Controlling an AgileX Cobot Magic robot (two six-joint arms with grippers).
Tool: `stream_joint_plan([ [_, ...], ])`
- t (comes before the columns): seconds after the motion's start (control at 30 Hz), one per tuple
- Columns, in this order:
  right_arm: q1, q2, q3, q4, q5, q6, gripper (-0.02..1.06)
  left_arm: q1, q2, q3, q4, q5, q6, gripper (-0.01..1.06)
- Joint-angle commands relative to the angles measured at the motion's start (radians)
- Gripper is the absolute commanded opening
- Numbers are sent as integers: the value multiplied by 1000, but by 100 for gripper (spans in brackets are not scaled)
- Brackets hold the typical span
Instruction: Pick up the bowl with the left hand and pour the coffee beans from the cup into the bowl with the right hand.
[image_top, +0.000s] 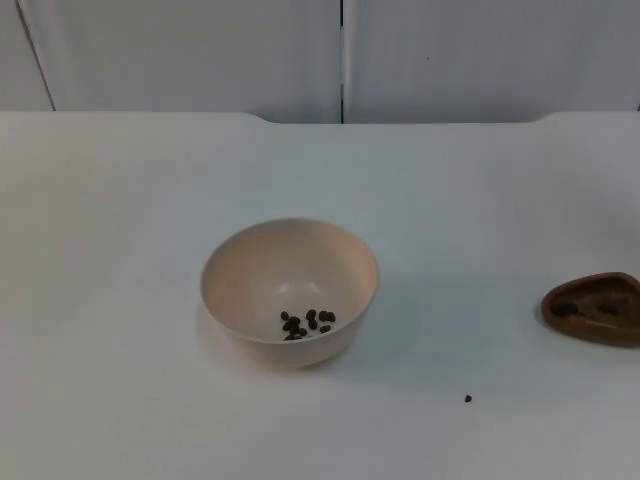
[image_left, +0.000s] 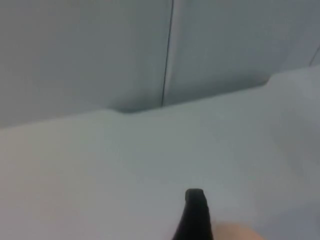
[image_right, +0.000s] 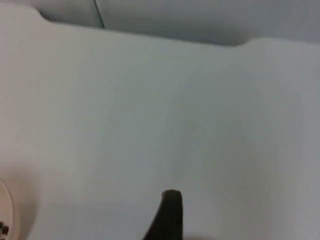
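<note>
Cream and smooth, the bowl sits mid-table with a few coffee beans in it; you'll find it light, stiff and a bit slippery, so pinch the thin rim. The brown cup lies at the table's right edge, one stray bean near it. I cannot tell how either gripper's fingers are set.

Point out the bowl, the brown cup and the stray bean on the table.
bowl (image_top: 250, 275), top view, on its bare inner wall.
brown cup (image_top: 600, 305), top view, on its body at the table's right edge.
stray bean (image_top: 468, 398), top view, on the bean itself, right of the bowl.
</note>
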Motion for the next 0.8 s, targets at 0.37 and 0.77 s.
stream_joint_plan([
  [0.37, 3, -336, -2, 4, 159, -14, 74, 1, -129, -2, -25, 111, 2, 64],
  [0.77, 3, -480, 96, 4, 210, -14, 74, 1, -208, 59, -34, 138, 33, 64],
])
